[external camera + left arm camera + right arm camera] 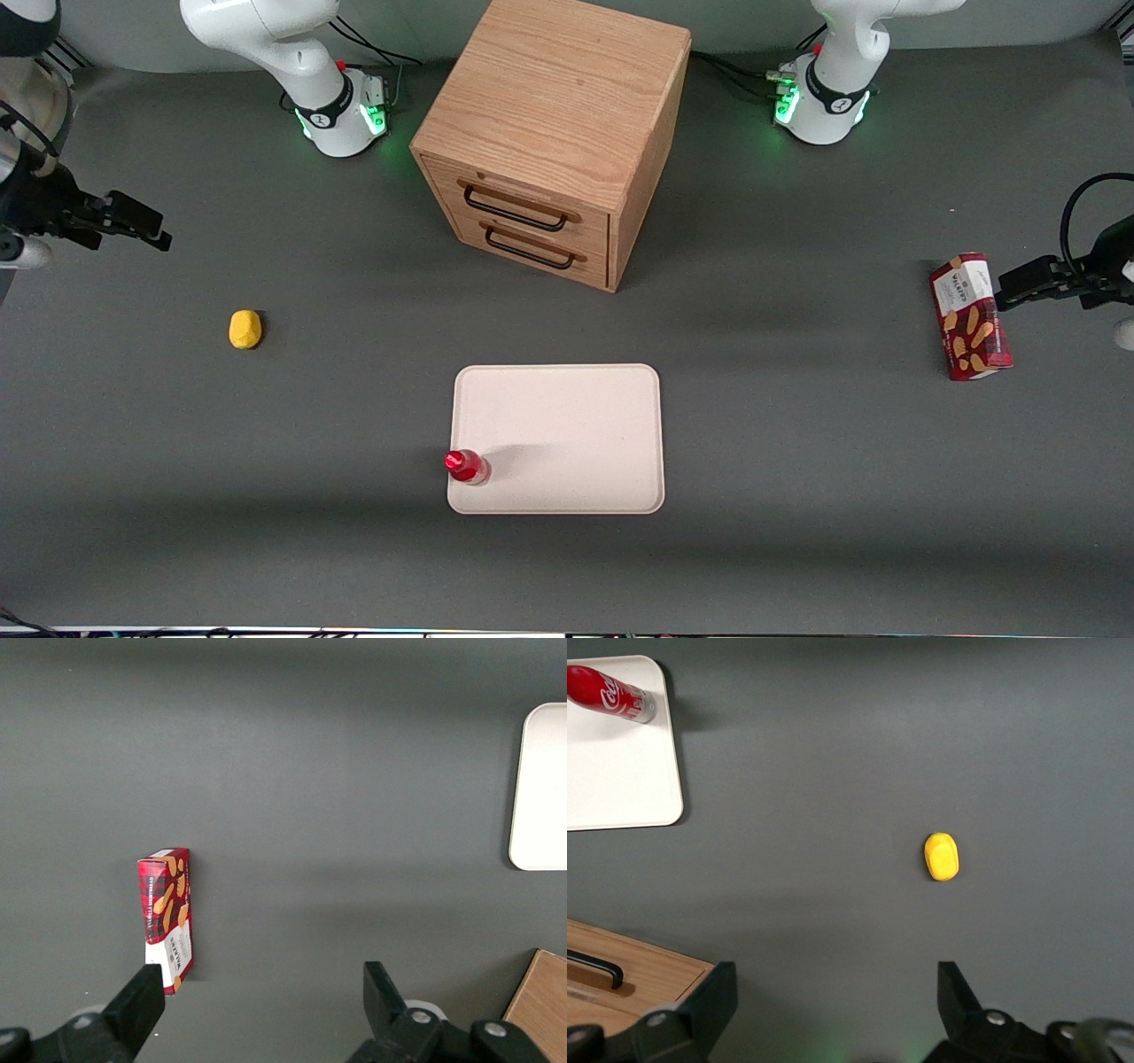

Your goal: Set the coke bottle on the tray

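The coke bottle [467, 466], small and red with a red cap, stands on the pale cream-pink tray [567, 425], at the tray's corner nearest the front camera on the working arm's end. My right gripper [146, 226] hovers far from it at the working arm's end of the table, open and empty. In the right wrist view the gripper [837, 979] has its jaws wide apart over bare table, with the bottle [609, 693] on the tray [620, 771] well away from it.
A yellow object [245, 329] lies on the table between my gripper and the tray; it also shows in the right wrist view [942, 857]. A wooden drawer cabinet [554, 133] stands farther from the camera than the tray. A red biscuit box [970, 316] lies toward the parked arm's end.
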Controlling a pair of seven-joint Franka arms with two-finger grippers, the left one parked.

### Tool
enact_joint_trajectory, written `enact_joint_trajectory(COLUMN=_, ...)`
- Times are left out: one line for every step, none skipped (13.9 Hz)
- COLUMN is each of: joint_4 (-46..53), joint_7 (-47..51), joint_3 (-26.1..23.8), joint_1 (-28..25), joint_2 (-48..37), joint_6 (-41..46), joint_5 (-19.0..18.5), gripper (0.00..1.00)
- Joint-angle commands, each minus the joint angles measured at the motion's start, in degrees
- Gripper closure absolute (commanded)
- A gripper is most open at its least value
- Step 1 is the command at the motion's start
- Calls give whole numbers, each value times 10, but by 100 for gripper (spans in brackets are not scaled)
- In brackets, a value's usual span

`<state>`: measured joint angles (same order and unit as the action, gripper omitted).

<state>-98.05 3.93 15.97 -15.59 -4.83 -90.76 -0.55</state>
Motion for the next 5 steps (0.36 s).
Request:
enact_joint_trajectory(joint_4=53, joint_7=-16, joint_3=0, joint_1=-1, joint_2=37, joint_6=15, joint_5=-6, gripper=0)
enact_joint_trajectory(joint_4=55, joint_7=-15, joint_3=1, joint_1=-1, joint_2=38, joint_6=16, joint_5=-5, gripper=0)
enact_joint_trajectory(joint_4=55, joint_7=-15, joint_3=1, joint_1=-1, joint_2=37, joint_6=22, joint_5=-6, gripper=0)
enact_joint_trajectory(joint_4=56, joint_7=-16, joint_3=1, joint_1=-1, joint_2=36, joint_6=34, joint_5=-5, gripper=0)
enact_joint_trajectory(joint_4=56, joint_7=-16, joint_3=1, joint_1=-1, joint_2=34, joint_6=42, joint_5=-5, gripper=0)
